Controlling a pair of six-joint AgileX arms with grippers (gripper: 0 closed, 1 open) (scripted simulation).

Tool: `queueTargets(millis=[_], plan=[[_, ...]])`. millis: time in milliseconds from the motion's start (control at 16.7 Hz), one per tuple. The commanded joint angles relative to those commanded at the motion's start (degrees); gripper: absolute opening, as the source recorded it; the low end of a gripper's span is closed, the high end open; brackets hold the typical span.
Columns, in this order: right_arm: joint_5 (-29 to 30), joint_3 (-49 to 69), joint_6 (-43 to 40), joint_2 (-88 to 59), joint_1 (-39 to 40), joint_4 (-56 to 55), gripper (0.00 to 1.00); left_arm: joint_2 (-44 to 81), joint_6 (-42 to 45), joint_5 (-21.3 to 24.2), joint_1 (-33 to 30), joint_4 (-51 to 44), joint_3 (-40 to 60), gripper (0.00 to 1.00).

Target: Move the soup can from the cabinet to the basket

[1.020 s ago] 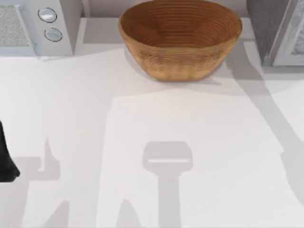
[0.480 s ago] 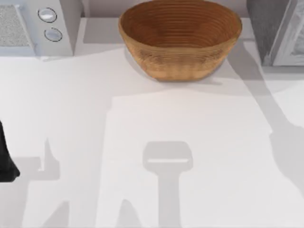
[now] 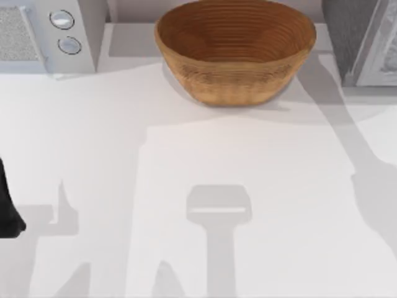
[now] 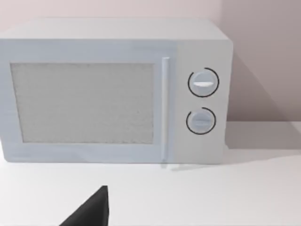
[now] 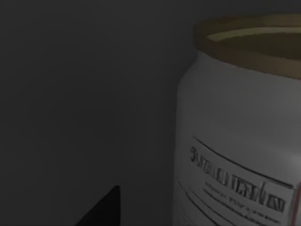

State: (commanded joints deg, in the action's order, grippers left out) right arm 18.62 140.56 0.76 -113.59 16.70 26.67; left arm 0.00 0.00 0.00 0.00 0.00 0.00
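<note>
Now the soup can (image 5: 240, 136) stands upright in a dark spot, close to the right arm's camera. The basket (image 3: 236, 49) sits at the table's back, between the microwave (image 3: 49, 34) and the cabinet (image 3: 360, 40). The left arm (image 3: 7, 205) waits at the left edge.

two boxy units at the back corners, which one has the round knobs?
The white box at the back left: two round knobs beside its speckled door. The cabinet, back right, has a dark grey side and none.
</note>
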Motion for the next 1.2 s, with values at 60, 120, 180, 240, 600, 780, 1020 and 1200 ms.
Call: queueTargets(millis=[60,120,180,240,600,780,1020,1200], plan=[[0.0,0.0,0.0,0.0,0.0,0.0,0.7,0.0,0.0,0.0,0.0,0.0,0.0,1.0],[0.0,0.0,0.0,0.0,0.0,0.0,0.62,0.0,0.0,0.0,0.0,0.0,0.0,1.0],[0.0,0.0,0.0,0.0,0.0,0.0,0.55,0.0,0.0,0.0,0.0,0.0,0.0,1.0],[0.0,0.0,0.0,0.0,0.0,0.0,0.47,0.0,0.0,0.0,0.0,0.0,0.0,1.0],[0.0,0.0,0.0,0.0,0.0,0.0,0.02,0.0,0.0,0.0,0.0,0.0,0.0,1.0],[0.0,0.0,0.0,0.0,0.0,0.0,0.0,0.0,0.0,0.0,0.0,0.0,0.0,1.0],[0.0,0.0,0.0,0.0,0.0,0.0,0.0,0.0,0.0,0.0,0.0,0.0,0.0,1.0],[0.1,-0.2,0.1,0.2,0.2,0.1,0.0,0.0,0.0,0.0,0.0,0.0,0.0,1.0]])
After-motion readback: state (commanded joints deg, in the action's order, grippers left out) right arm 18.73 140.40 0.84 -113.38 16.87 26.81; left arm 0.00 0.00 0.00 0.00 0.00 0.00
